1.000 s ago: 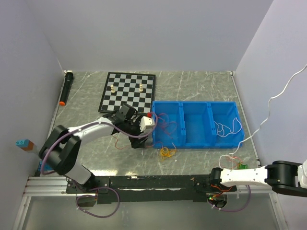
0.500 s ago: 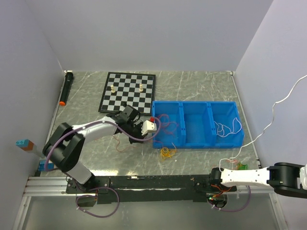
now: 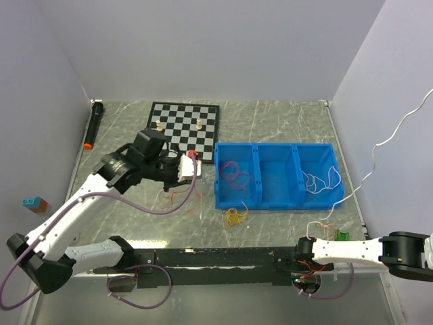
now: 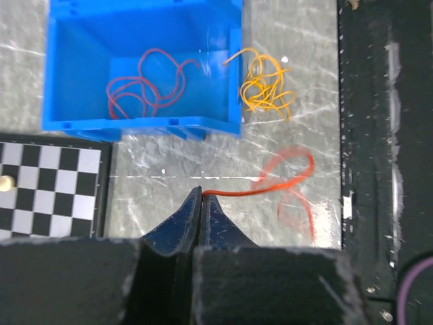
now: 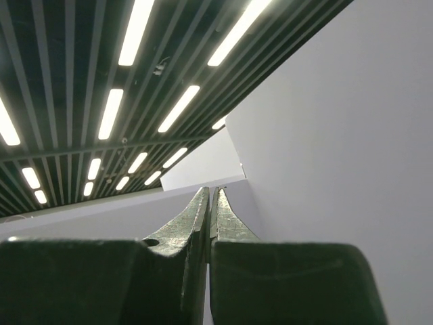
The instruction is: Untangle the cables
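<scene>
My left gripper is pressed together, pinching 1 end of the red cable; the rest trails off its near side over the counter.

This looks like a robotics lab test cell. A left arm and a right arm are bolted to a black rail at the near edge of a grey marbled worktop, boxed in by plain pale partition walls. Odd props lie about: a chessboard, a blue three-compartment bin, thin coloured cables. Overhead, long strip lights run between dark ceiling slats.
</scene>
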`<state>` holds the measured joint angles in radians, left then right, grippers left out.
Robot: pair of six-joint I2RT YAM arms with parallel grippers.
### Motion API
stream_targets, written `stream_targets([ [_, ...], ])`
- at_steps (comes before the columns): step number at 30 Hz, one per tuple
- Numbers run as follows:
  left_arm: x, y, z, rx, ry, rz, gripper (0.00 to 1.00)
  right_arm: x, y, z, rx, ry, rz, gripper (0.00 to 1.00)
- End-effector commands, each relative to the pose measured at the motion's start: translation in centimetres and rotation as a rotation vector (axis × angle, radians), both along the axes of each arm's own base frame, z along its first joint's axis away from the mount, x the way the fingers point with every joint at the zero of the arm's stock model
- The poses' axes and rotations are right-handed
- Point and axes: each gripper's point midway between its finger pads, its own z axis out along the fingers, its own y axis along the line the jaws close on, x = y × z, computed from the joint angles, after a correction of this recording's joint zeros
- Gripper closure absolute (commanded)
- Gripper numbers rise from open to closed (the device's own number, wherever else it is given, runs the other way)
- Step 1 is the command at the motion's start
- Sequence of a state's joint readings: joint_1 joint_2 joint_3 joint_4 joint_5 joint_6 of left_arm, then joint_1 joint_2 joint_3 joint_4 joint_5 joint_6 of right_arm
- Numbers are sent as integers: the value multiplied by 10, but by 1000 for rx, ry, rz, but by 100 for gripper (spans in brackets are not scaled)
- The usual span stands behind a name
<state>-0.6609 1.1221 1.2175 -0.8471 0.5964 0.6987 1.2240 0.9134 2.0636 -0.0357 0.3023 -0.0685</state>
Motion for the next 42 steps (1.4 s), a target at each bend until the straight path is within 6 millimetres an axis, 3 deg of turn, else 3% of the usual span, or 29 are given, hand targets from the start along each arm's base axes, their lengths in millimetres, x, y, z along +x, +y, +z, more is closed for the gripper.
stream_targets([
  [1, -23, 8, 38, -47, -7, -32, 99, -1, -11, 2, 34, 1, -15, 100],
  [7, -25, 1, 121, -215, -104, -19, 96, 0, -11, 1, 35, 9, -14, 100],
  [14, -20, -12, 240, -435, -275, -32, 99, 1, -13, -4, 34, 20, -14, 100],
  [18, -12, -27, 273, -522, -312, -64, 99, -1, -17, -4, 54, 13, -14, 100],
  [21, -4, -41, 274, -558, -307, -100, 99, -2, -17, -5, 56, 10, -8, 100],
  [29, 25, -94, 249, -554, -227, -170, 99, -5, -15, -10, 40, -3, 6, 100],
  [34, 47, -115, 238, -538, -237, -162, 99, -8, -17, -14, 31, -9, 15, 100],
  [39, 72, -132, 197, -466, -201, -145, 99, -11, -23, -16, 27, -16, 14, 100],
  [42, 89, -138, 157, -386, -195, -120, 99, -14, -30, -17, 34, -22, 13, 100],
])
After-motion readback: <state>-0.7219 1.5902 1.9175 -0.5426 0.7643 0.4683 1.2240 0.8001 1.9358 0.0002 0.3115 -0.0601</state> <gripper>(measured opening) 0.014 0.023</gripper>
